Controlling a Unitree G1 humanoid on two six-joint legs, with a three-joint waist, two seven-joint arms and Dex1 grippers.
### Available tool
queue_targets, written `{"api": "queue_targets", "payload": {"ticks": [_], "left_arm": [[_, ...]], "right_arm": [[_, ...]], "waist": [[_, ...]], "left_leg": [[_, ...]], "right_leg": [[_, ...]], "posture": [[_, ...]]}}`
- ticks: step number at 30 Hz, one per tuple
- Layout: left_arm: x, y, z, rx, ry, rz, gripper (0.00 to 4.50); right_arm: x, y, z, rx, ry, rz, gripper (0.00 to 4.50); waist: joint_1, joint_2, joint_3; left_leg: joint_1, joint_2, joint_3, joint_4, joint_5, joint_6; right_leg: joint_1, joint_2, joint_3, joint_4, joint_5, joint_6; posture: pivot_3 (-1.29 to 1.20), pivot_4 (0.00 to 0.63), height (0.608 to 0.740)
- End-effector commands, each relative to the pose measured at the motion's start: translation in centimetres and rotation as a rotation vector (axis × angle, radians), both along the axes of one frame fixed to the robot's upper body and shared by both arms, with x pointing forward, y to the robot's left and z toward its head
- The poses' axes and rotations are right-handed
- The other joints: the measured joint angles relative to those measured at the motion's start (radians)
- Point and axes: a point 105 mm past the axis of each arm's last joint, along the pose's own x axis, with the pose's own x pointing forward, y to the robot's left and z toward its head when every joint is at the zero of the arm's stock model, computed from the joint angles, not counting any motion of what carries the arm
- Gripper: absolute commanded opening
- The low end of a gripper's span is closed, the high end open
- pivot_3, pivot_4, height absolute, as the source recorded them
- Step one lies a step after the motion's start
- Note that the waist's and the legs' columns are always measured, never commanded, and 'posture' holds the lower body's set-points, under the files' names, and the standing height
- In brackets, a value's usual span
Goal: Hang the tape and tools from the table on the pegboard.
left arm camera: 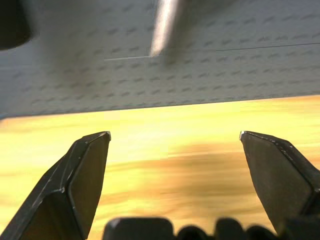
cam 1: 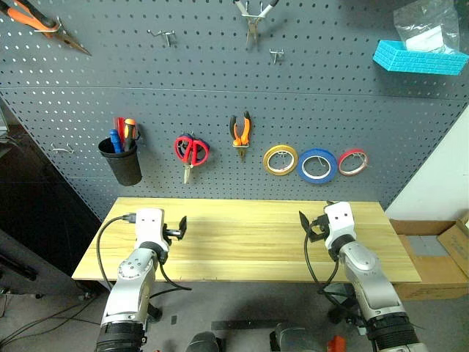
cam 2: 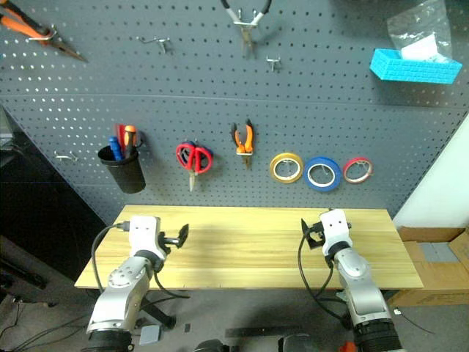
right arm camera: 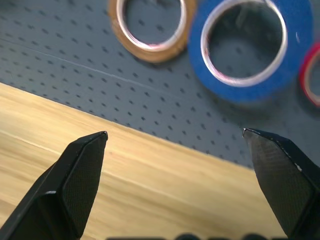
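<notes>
light: even, bright | shadows: soft | blur: left wrist view smeared

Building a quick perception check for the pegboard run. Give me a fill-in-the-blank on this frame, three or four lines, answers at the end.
1. The blue tape hangs on the pegboard between the yellow roll and the ____ roll.
2. The pliers hang to the right of the red-handled ____.
3. The screwdriver stands in a black ____.
4. Both the left gripper and the right gripper are ____, over the table.

Missing words: red; scissors; cup; open
</notes>
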Motion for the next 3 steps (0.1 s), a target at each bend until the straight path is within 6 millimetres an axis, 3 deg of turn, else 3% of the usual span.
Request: {"api": "queue_targets", "payload": {"ticks": [1, 3], "left_arm": [[0.73, 0.97, 1.99, 0.023, -0.119, 0.056, 4.47], [0.73, 1.13, 2.08, 0.041, -0.140, 0.061, 4.47]], "right_arm": [[0.21, -0.22, 0.33, 0.014, -0.046, -0.009, 4.50], [0.19, 0.01, 0.14, 0.016, -0.046, 0.003, 4.50]], "waist": [[0.000, 0.001, -0.002], [0.000, 0.002, -0.003]], "left_leg": [[0.000, 0.000, 0.000, 0.000, 0.000, 0.000], [0.000, 0.000, 0.000, 0.000, 0.000, 0.000]], "right_leg": [[0.000, 0.000, 0.000, 0.000, 0.000, 0.000], [0.000, 0.000, 0.000, 0.000, 0.000, 0.000]], "posture": [[-0.07, 0.000, 0.740], [-0.07, 0.000, 0.740]]}}
